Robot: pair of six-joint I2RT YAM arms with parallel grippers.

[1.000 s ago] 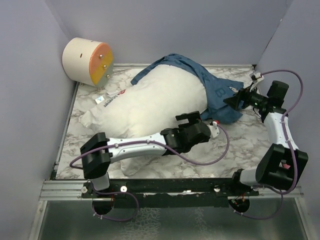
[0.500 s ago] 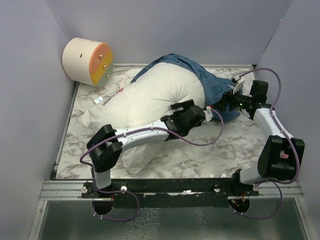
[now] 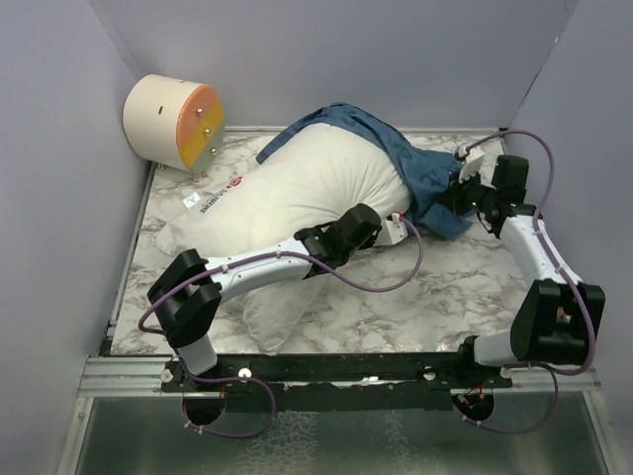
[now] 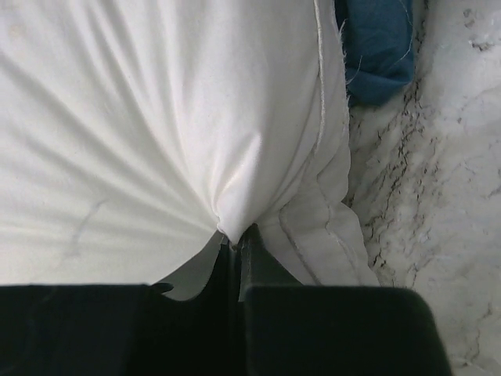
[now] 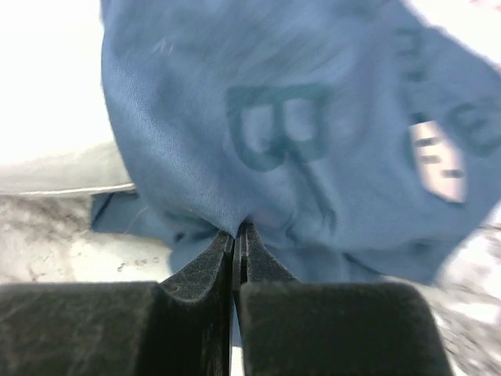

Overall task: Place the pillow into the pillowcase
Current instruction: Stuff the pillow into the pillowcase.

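The plump white stuffed pillow (image 3: 297,198) lies across the middle of the grey-veined marble-patterned tabletop (image 3: 475,287), its far right end covered by the blue printed fabric pillowcase (image 3: 410,163) while most of its body, with the small printed label (image 3: 220,191) near the left edge, lies bare. The case drapes over the pillow's far edge and bunches in a heap just right of it.

The left gripper (image 4: 237,235) is pinched shut on a fold of the pillow's cloth near its right-hand seam; the wrist view shows creases radiating from the nip. The right gripper (image 5: 236,231) is likewise closed on a tuck of the pillowcase, beside a dark printed letter — on the heap right of the pillow.

Judged from this, the step in hand is the stuffing itself, both grips just taken: one arm on the pillow, one on the case. The next move likely calls for opposed pulls — case drawn leftward over the pillow while the pillow is pushed into the opening — with neither pinch slipping off thin fabric.

Far left of the pillow, a cream cylinder with an orange face (image 3: 173,121) rests against the wall.
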